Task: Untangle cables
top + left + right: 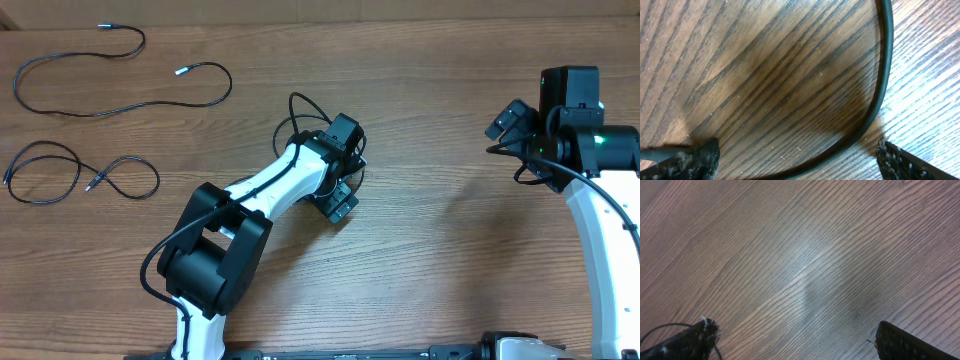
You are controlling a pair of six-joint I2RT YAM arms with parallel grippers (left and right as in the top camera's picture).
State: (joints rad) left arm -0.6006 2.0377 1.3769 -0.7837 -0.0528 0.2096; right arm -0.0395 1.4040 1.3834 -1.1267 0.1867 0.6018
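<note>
On the table (450,250), the left gripper (797,162) hangs spread over a black cord (882,90); the right gripper (795,342) gapes over plain wood; two cables (125,107) lie far left; a careless drag could retangle them.

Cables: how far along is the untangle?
Done: two strands lie apart at the overhead view's upper left, the upper cable spread out and the lower cable loosely looped. In hand: the left end effector is open over a third cable. The right end effector is open, holding nothing. Left: probably laying that third cable out beside the others.
</note>
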